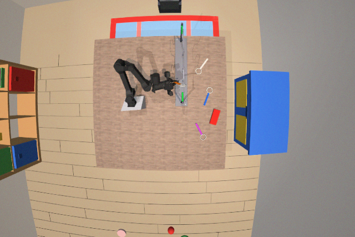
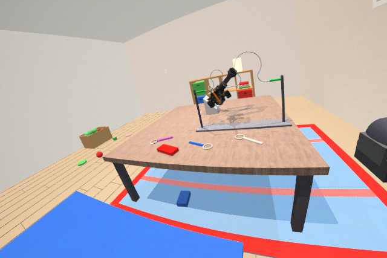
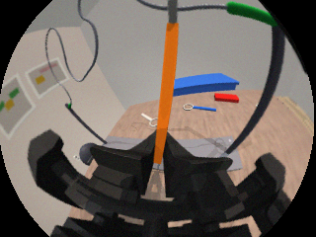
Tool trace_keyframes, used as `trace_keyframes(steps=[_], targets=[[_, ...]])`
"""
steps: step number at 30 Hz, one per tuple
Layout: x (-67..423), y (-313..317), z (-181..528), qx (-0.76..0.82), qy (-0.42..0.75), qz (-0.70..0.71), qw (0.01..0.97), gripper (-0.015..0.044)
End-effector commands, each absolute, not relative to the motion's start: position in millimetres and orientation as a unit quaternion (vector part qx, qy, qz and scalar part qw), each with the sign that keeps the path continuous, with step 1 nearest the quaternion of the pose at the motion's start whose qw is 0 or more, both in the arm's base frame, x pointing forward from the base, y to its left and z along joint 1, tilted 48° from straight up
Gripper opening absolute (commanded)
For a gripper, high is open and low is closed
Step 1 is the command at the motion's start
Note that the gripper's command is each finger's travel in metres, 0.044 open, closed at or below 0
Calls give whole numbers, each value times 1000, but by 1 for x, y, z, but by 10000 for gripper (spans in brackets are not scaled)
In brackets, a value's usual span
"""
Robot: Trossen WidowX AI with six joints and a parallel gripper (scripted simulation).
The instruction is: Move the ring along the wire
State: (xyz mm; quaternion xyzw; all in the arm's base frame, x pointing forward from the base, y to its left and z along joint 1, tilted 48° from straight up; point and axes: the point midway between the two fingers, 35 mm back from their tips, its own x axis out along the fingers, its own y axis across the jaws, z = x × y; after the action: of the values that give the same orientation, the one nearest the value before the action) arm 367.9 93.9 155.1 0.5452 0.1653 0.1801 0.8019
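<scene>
My gripper (image 1: 173,83) (image 2: 214,96) (image 3: 161,132) is shut on the orange handle (image 1: 178,83) (image 2: 215,95) (image 3: 168,86) and holds it in the air above the table. The ring (image 1: 182,85) sits around the wire, just off the end of the green part (image 1: 182,96) (image 3: 251,14) by the near post (image 1: 182,102) (image 2: 198,110). In the wrist view the ring shows edge-on. The thin grey wire (image 2: 250,54) (image 3: 86,20) loops up and over to the other green part (image 1: 181,29) (image 2: 274,79) at the far post (image 2: 282,99).
The posts stand on a grey base strip (image 1: 179,56) (image 2: 250,124). Loose rings with white (image 1: 202,66) (image 2: 248,138), blue (image 1: 207,97) (image 2: 196,144) and magenta (image 1: 198,129) (image 2: 162,139) handles lie on the table, with a red block (image 1: 214,116) (image 2: 167,149).
</scene>
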Motion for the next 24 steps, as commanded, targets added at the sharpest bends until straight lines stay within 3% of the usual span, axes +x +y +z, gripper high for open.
trace_keyframes(steps=[1,24], targets=[[367,87,139,508,175,174,826,-150],[367,56,99,409,190,158,878,-150]])
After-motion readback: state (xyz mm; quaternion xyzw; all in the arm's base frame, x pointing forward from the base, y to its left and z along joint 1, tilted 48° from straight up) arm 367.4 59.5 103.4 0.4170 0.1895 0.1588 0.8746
